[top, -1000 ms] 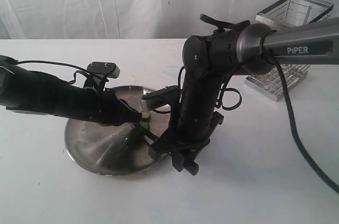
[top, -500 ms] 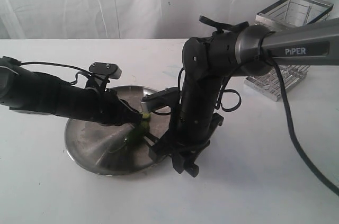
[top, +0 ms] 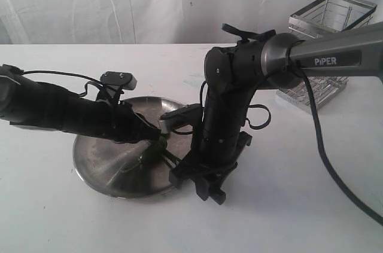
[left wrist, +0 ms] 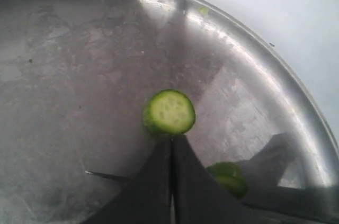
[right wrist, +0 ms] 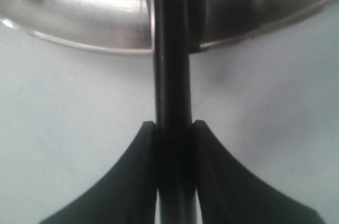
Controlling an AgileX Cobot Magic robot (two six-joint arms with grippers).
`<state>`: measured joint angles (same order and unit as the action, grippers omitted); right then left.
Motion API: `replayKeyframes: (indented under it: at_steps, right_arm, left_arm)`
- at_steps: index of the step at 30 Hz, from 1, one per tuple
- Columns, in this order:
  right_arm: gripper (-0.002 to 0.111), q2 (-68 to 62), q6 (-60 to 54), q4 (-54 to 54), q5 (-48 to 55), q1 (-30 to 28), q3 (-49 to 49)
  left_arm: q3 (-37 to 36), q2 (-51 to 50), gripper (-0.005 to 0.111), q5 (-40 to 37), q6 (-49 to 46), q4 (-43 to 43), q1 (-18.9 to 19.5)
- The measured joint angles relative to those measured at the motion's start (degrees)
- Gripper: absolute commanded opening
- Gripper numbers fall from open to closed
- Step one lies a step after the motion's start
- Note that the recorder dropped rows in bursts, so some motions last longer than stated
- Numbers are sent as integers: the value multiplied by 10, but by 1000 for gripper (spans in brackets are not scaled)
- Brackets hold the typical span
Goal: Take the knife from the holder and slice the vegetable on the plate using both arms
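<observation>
Vegetable [left wrist: 168, 113] lay with its cut face showing on the plate [left wrist: 254, 60], right of its middle, just at the tips of the left gripper [left wrist: 171, 140], whose jaws were pressed together. The right gripper [right wrist: 173, 128] was clamped on the knife [right wrist: 170, 65], which crossed the plate's near-right rim.

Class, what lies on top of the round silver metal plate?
A pale green cut vegetable slice and a second green piece sit on the plate. The left end effector covers part of that piece.
</observation>
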<state>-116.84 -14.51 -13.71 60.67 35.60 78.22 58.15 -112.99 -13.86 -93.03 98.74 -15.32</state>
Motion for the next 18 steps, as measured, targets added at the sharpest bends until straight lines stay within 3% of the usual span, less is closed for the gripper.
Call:
replayKeyframes:
  at_steps: [8,18]
  right_arm:
    - [0,0,-11,11,75,0,4]
    - [0,0,-26,18,69,0,4]
  left_arm:
    - [-8,-10,0,-78,48,0,0]
    - [-9,0,0,-77,58,-8,0]
